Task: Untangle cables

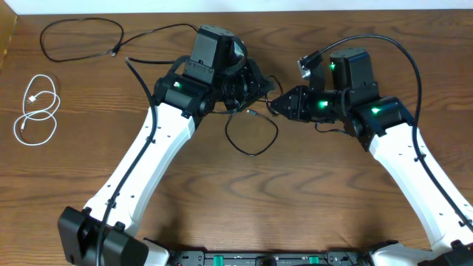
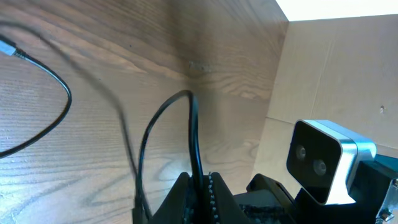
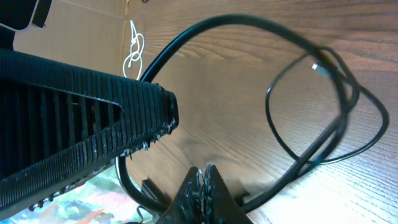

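Both grippers meet nose to nose mid-table (image 1: 332, 207), with bare wood running toward the near edge. The left gripper (image 1: 262, 87) is pinched on the middle black cable (image 1: 253, 154), and its loop sags between the arms. The right gripper (image 1: 278, 106) has its fingertips pressed together. That cable runs in at their base, but I can't tell if it's nipped. The far black cable (image 1: 42, 41) lies back-left and the white cable (image 1: 35, 112) is coiled by the left edge, both well apart.

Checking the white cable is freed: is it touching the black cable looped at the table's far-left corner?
Apart. The overhead view shows a plain gap between the white cable and that black cable.
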